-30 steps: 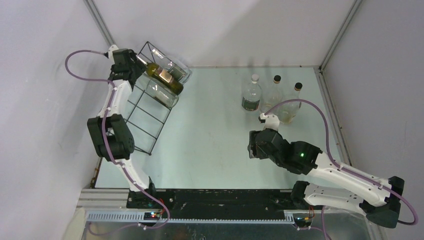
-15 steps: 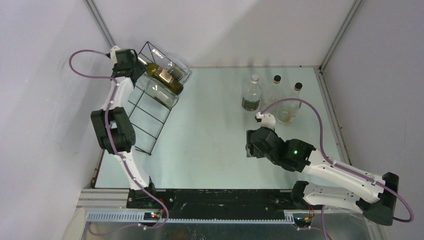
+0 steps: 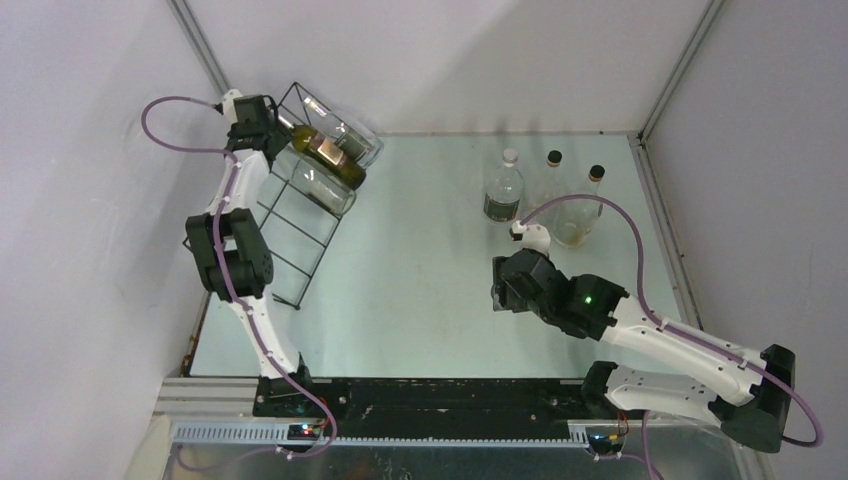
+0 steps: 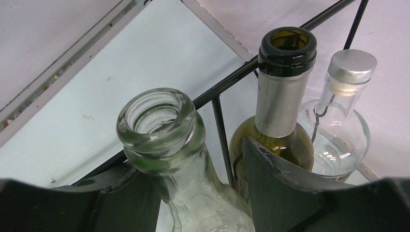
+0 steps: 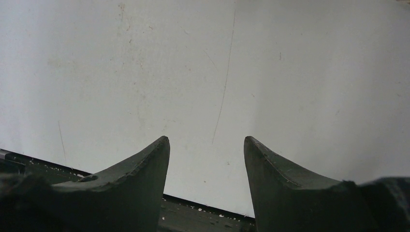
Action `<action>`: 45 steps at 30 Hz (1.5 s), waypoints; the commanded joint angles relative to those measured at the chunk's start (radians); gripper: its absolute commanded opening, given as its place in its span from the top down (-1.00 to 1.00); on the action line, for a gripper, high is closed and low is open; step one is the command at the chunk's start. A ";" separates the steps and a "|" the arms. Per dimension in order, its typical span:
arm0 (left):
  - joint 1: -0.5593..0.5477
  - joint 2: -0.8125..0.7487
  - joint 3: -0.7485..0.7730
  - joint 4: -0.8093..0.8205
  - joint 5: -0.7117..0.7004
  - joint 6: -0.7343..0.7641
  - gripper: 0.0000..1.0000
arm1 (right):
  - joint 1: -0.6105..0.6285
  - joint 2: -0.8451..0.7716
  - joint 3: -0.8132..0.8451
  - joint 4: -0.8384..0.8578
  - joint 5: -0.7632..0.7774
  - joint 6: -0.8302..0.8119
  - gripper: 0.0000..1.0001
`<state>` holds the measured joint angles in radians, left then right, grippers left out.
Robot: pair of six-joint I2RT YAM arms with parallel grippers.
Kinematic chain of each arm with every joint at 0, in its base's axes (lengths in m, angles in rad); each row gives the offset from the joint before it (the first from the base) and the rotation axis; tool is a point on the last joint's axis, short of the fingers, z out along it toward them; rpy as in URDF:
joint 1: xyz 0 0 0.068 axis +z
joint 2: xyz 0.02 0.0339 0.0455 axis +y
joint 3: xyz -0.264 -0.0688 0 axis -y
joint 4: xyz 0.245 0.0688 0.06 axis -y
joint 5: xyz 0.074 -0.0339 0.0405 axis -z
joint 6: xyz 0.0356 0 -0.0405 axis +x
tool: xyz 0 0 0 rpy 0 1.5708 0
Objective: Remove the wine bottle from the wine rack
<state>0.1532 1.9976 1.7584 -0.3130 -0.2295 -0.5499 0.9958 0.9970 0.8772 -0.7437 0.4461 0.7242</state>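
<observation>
Black thin wire makes the wine rack [image 3: 296, 222], a box of open square cells which leans at the far left of the pale green surface [image 3: 420, 300]. In its upper cells lie three bottles, and the olive-green wine bottle [image 3: 327, 152] is the middle one. The left hand [image 3: 268, 128] is at their necks. The right hand [image 3: 499, 290] is well apart, near the middle, and three clear bottles [image 3: 503, 188] stand upright at the far edge

From the left wrist, the hand is open, with dark fingers [image 4: 285, 188] on both sides of the ribbed neck of a clear glass bottle [image 4: 159, 125]. Just beside it is the wine bottle, with a silver foil collar and an open mouth

From the right wrist, the right hand is open over the bare scratched surface
</observation>
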 commanded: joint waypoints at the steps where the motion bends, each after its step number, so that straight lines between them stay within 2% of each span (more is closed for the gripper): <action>1: 0.019 0.022 0.044 0.050 -0.044 0.009 -0.29 | -0.007 0.001 0.001 0.041 -0.009 -0.018 -0.22; 5: 0.026 0.029 0.047 0.058 -0.050 0.004 -0.29 | -0.012 -0.008 0.000 0.046 -0.014 -0.021 -0.22; 10: 0.028 0.041 0.054 0.065 -0.047 -0.003 -0.40 | -0.022 -0.006 0.001 0.048 -0.024 -0.032 -0.22; 13: 0.027 0.046 0.052 0.070 -0.045 -0.007 -0.35 | -0.028 -0.001 0.000 0.052 -0.028 -0.038 -0.22; 23: 0.028 0.011 0.011 0.103 -0.055 0.012 0.09 | -0.035 0.017 0.000 0.062 -0.043 -0.039 -0.22; 36: 0.020 -0.164 -0.189 0.280 -0.031 0.020 0.95 | -0.035 0.009 0.000 0.046 -0.042 -0.026 -0.22; 45: -0.004 -0.274 -0.319 0.383 -0.014 -0.011 1.00 | -0.032 -0.018 0.000 0.021 -0.038 -0.018 -0.21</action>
<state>0.1524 1.8420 1.4643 -0.0017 -0.2314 -0.5838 0.9646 1.0122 0.8772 -0.7177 0.3954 0.6960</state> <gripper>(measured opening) 0.447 0.607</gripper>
